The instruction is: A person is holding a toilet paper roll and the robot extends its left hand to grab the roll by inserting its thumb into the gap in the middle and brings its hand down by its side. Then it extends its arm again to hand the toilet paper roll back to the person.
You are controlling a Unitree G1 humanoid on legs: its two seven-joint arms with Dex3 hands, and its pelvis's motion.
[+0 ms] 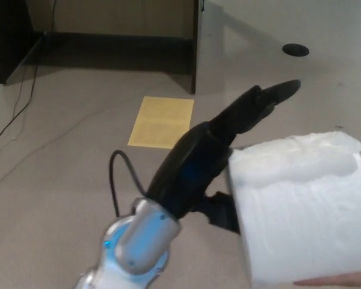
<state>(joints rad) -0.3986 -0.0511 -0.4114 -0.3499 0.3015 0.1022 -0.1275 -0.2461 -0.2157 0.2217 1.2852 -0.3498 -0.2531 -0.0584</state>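
A big white toilet paper roll point(301, 211) fills the lower right of the head view, with its end face turned toward my left hand point(210, 162). The thumb point(224, 212) runs into the roll's end, where the middle gap is now hidden. My two fingers point(271, 96) stretch straight out above the roll's top edge, not curled onto it, so the hand is open. A person's fingertip point(343, 280) shows under the roll at the bottom right edge. My right hand is not in view.
A yellow sheet point(162, 121) lies on the beige floor behind my arm. A dark upright panel point(195, 42) stands at the back, and a round black grommet point(295, 50) sits at upper right. A thin cable point(18, 102) trails at left.
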